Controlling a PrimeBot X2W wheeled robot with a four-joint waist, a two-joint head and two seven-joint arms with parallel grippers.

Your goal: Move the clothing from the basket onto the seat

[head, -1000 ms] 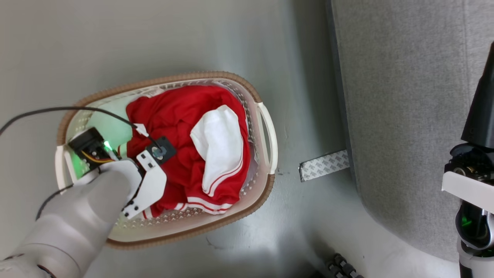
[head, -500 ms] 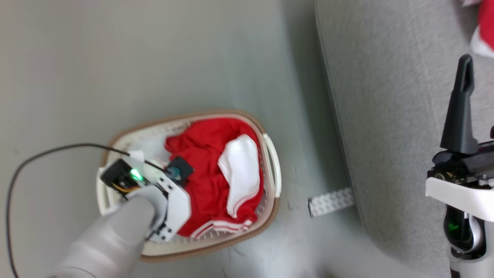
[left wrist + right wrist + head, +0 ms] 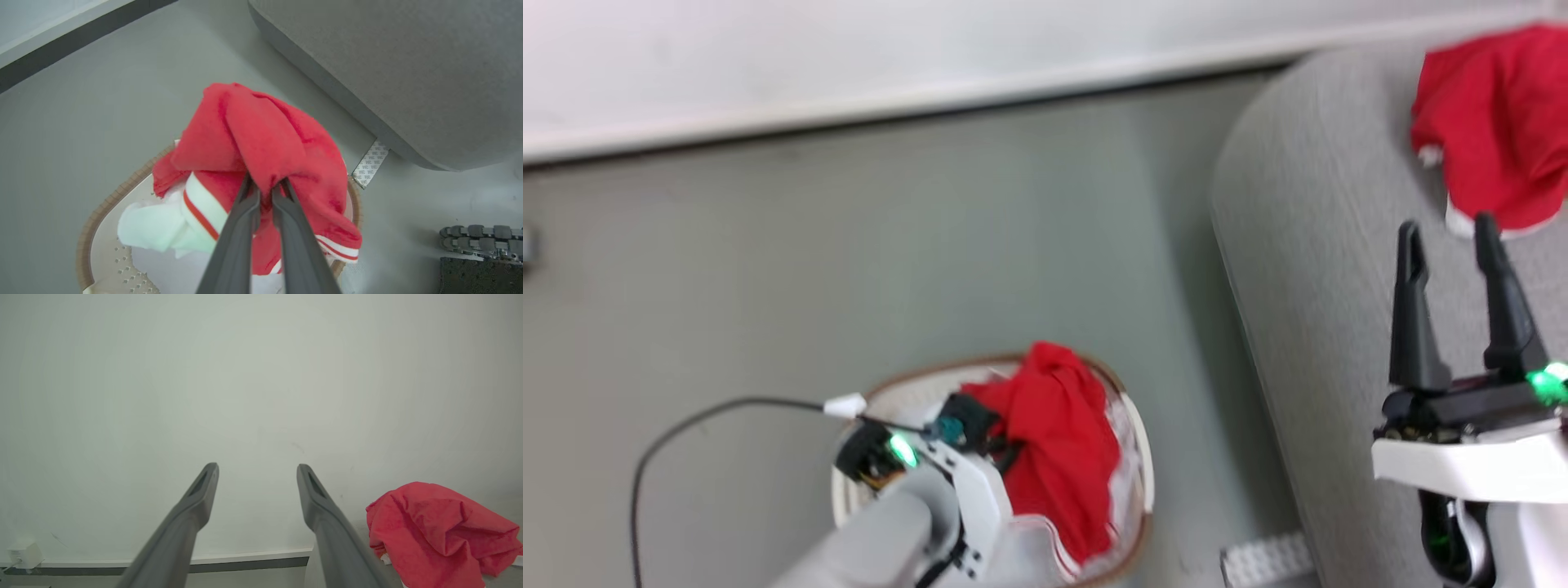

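- My left claw (image 3: 265,185) is clamped tight on a fold of the clothing (image 3: 265,139), with red fabric pinched between its two fingers.
- The clothing hangs bunched from that grip, lifted over the basket (image 3: 88,241). Its white panel and striped hems trail down inside the rim; I cannot tell whether they touch the bottom.
- The basket stands on the floor (image 3: 849,245), near the rounded edge of the seat (image 3: 1307,245) but apart from it.
- A strip of patterned tape (image 3: 369,163) lies on the floor between basket and seat, its far end at the seat's lower edge.
- My right claw (image 3: 1447,229) hovers over the seat, fingers wide apart, holding nothing.
- Another red garment (image 3: 1486,122) lies crumpled on the seat just beyond my right claw, towards the seat's far edge by the wall (image 3: 245,375).
- A black cable (image 3: 686,416) loops from my left wrist out over the floor.
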